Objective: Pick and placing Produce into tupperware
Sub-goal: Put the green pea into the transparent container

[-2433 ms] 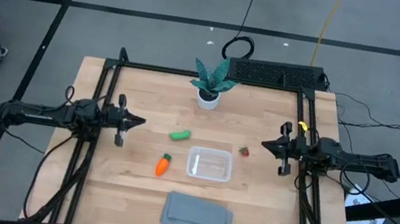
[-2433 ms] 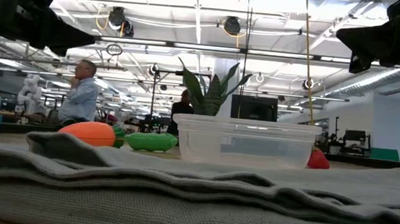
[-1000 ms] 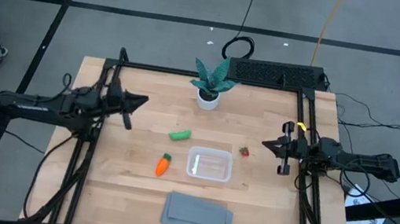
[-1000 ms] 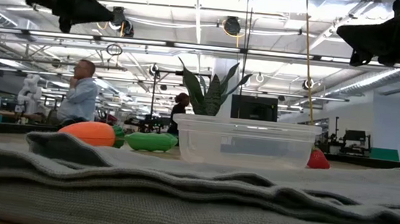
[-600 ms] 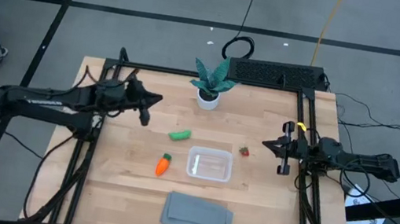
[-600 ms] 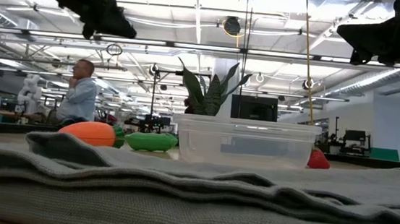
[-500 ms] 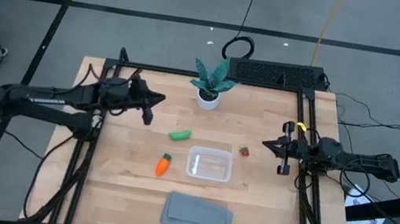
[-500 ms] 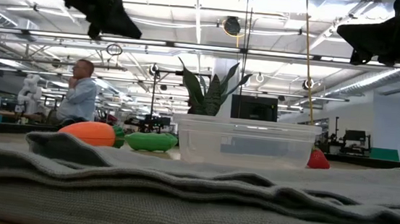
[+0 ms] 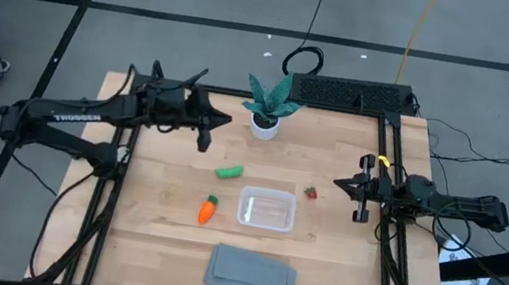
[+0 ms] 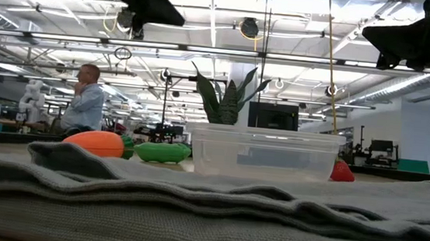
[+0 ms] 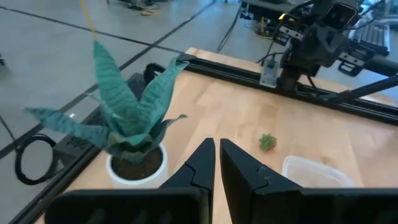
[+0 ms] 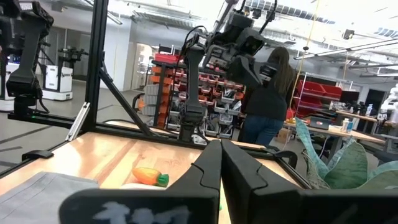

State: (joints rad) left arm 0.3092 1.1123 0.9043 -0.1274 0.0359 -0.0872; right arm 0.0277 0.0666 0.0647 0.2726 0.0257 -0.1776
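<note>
The green pod, the orange carrot and the red berry each lie on the table around the clear tupperware, which holds nothing. In the low view the carrot, pod and berry flank the tupperware. My left gripper is shut and raised, next to the potted plant and beyond the pod toward the table's far edge. My right gripper is shut and waits above the table's right side, right of the berry.
A teal-leaved plant in a white pot stands at the far edge, close to my left gripper. A folded grey cloth lies at the near edge. Black frame rails run along both sides. A person stands in the room beyond.
My left arm has swung from the table's left side toward the right and the far edge, rising as it went, and its shut gripper now sits beside the plant. The produce and the tupperware have stayed where they were.
</note>
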